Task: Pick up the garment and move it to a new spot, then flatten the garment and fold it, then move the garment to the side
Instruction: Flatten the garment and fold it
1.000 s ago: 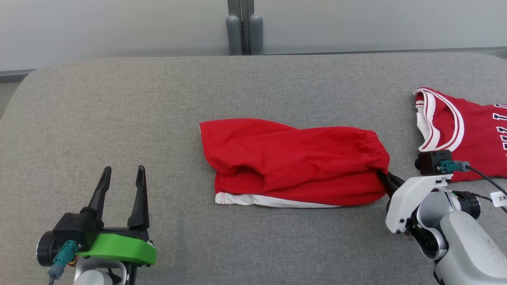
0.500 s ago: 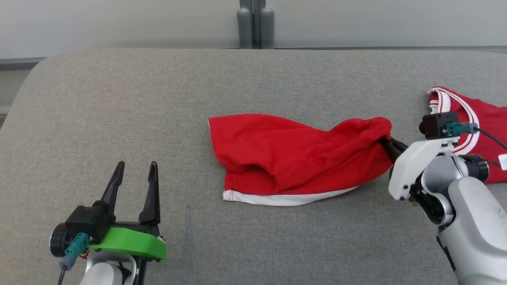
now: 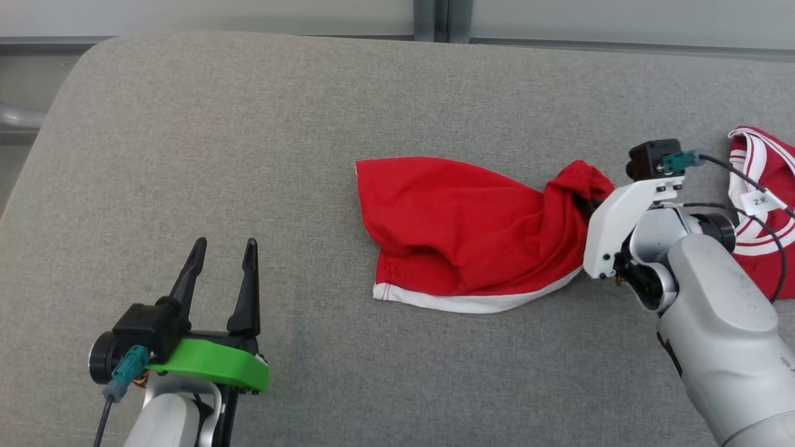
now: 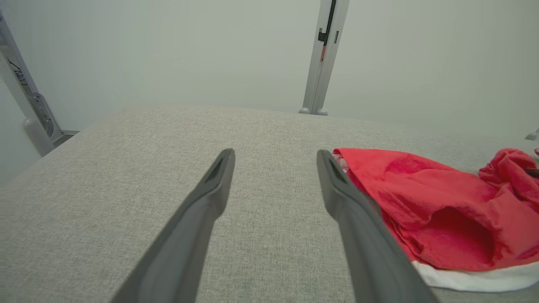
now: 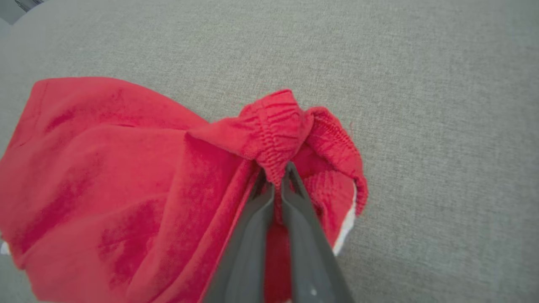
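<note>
Red shorts with a white hem lie on the grey table, their elastic waistband bunched at the right end. My right gripper is shut on that waistband; in the right wrist view the gripper pinches the gathered red elastic between its dark fingers. The shorts' left part still rests on the cloth surface. At the lower left my left gripper stands open above bare table, well left of the shorts, with nothing between its fingers.
A red jersey with white trim lies at the right edge, just behind my right wrist. A grey post stands beyond the table's far edge. The table's rounded left corner is on the far side.
My right gripper has dragged the waistband across the table, gathering the shorts' right end into a bunch. The head camera has shifted, so the whole scene sits differently. The left gripper stays open.
</note>
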Tool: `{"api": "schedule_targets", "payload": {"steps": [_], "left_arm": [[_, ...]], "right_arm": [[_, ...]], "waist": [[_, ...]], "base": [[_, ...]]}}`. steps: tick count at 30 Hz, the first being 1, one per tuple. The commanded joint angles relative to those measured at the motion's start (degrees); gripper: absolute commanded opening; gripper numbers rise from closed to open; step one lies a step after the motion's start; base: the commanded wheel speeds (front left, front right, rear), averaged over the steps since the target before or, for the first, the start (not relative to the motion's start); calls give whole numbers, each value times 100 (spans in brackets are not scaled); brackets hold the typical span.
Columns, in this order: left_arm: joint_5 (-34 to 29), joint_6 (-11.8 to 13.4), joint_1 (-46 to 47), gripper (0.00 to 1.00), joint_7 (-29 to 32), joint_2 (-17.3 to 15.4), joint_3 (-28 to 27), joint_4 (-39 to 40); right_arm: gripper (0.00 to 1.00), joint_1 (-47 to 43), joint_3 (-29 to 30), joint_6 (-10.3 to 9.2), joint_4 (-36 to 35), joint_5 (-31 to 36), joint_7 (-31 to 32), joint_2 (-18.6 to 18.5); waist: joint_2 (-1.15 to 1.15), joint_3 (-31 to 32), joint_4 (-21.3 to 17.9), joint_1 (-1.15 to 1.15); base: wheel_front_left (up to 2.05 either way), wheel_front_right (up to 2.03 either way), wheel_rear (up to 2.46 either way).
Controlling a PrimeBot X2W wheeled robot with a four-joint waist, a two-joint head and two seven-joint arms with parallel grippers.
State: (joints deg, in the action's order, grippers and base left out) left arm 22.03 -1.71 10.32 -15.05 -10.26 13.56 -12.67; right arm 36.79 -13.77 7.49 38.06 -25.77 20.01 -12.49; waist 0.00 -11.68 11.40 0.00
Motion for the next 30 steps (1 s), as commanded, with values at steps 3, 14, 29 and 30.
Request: {"api": "schedule_targets", "payload": {"steps": [3,14,29,30], "left_arm": [[-59,-23,5,100,-15,-32,-75,-61],[-69,78,-354,100,-15,-133,-210,54],[-14,176,-745,100,-15,-117,-173,230],[-10,186,-764,100,-15,-117,-170,240]], "right_arm": [[100,72,-299,-2,344,-152,-401,86],[100,-361,-487,-1,-292,-425,-1307,-207],[100,-2294,785,0,-1772,-85,-3102,-94],[100,-2439,899,0,-1852,-44,-3189,-50]], "waist": [[0,260,-216,0],[0,783,-876,0],[0,1077,-1349,0],[0,1095,-1356,0]], "base": [[0,0,0],[0,0,0],[0,0,0],[0,0,0]]}}
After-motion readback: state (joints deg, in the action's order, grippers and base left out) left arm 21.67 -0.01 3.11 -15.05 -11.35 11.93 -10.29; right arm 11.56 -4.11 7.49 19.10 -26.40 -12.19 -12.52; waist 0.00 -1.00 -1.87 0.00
